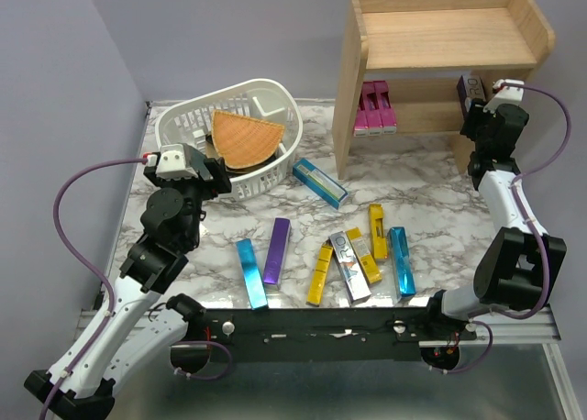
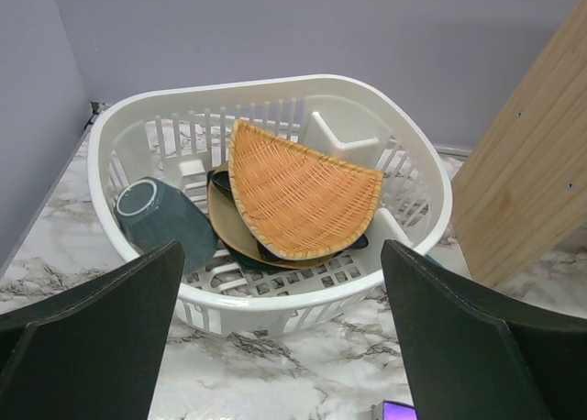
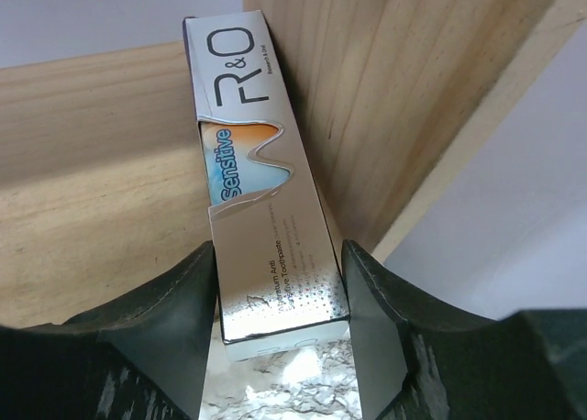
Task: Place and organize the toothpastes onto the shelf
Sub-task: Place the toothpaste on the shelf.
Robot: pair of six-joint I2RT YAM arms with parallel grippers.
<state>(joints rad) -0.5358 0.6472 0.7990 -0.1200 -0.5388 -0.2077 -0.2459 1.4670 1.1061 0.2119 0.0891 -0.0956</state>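
From above, the shelf (image 1: 353, 81) stands at the far right of the table (image 1: 431, 191). Pink toothpastes (image 1: 376, 108) stand together at the left end of its lower board. The right gripper (image 1: 477, 113) brings a silver carton (image 1: 471, 87) to the right end, probably so each colour gets its own spot. More cartons (image 1: 348, 266) lie on the table near the arms, waiting. The left gripper (image 1: 218, 174) hangs by the white basket (image 1: 183, 127).

In the left wrist view, that gripper is wide apart and holds nothing. It faces the basket's orange wedge (image 2: 303, 200) and dark teal cup (image 2: 160, 218). These are not toothpaste, so I think it just waits.

In the right wrist view, the black fingers (image 3: 165, 337) press both long sides of the silver carton. The carton lies snug against the shelf's side panel (image 3: 394, 90), which keeps it straight. Its near end pokes out over the marble, so I think it needs sliding further in.
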